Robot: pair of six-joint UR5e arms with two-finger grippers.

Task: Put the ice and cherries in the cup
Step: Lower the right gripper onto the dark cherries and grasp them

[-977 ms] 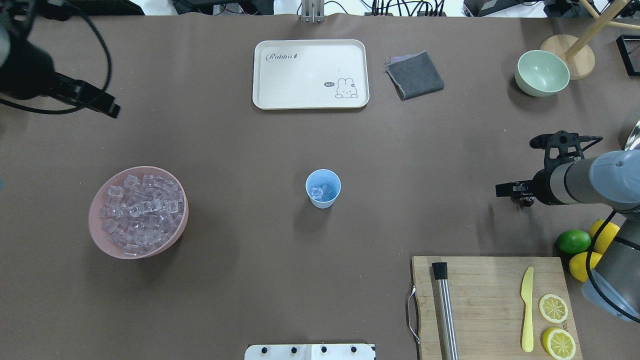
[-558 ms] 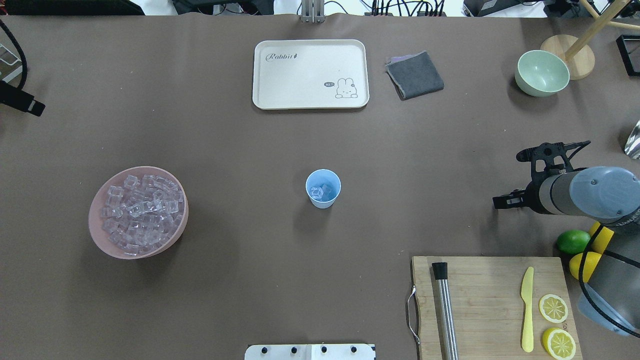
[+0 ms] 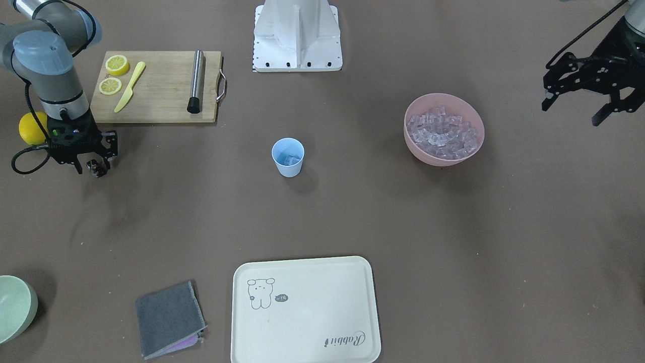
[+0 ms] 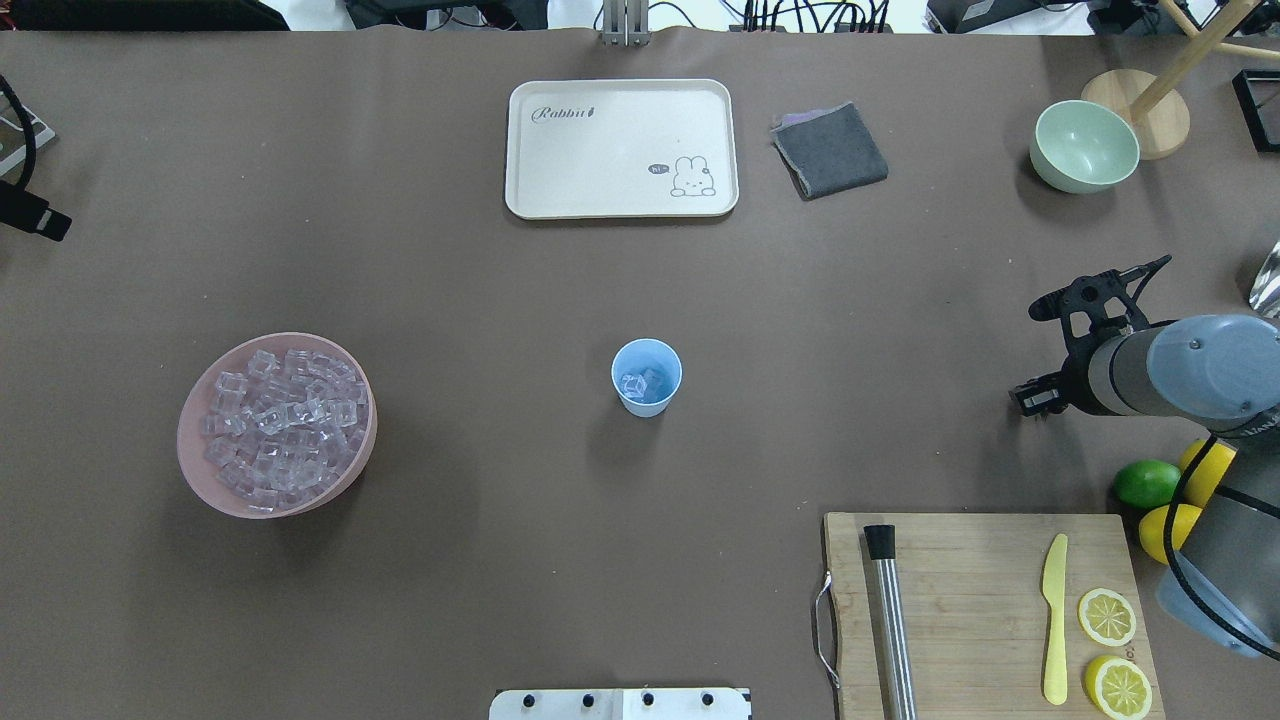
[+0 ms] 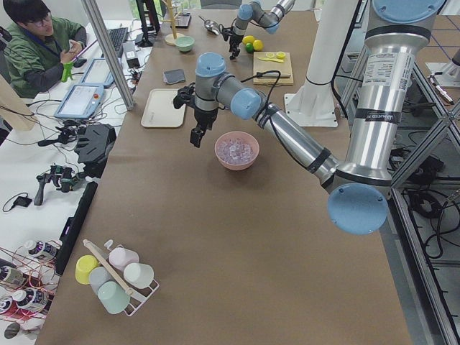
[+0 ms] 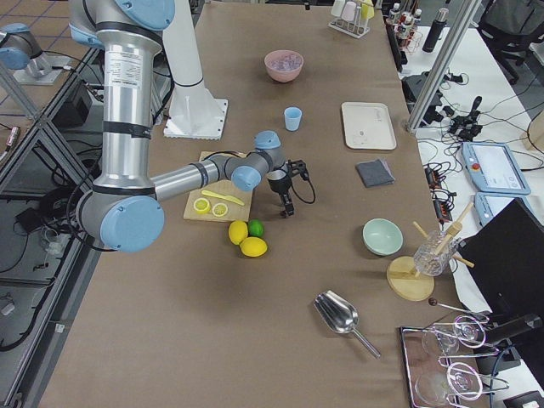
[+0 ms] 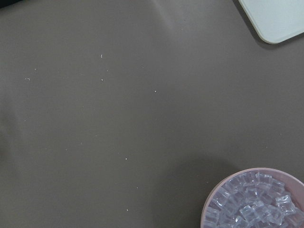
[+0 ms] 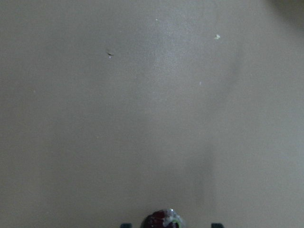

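The cherries [image 3: 96, 169] sit on the surface at the robot's right end, a little beyond the cutting board [image 3: 156, 96] on the side far from the robot. The right gripper [image 3: 92, 162] points down at a slight tilt over them, its jaws apart, one on either side of the fruit. Its wrist view shows a dark cherry centred between the tips with a gap on each side, so I'd say it grips nothing yet. I can't make out which way the pair's long axis runs. The cup [image 3: 289, 170], with a few cubes of ice [image 3: 288, 158] inside, stands mid-surface, well apart to this gripper's left. The left gripper [image 3: 571, 113] hangs wide open and empty beyond the pink bowl [image 3: 418, 151], so the right arm is far nearer.
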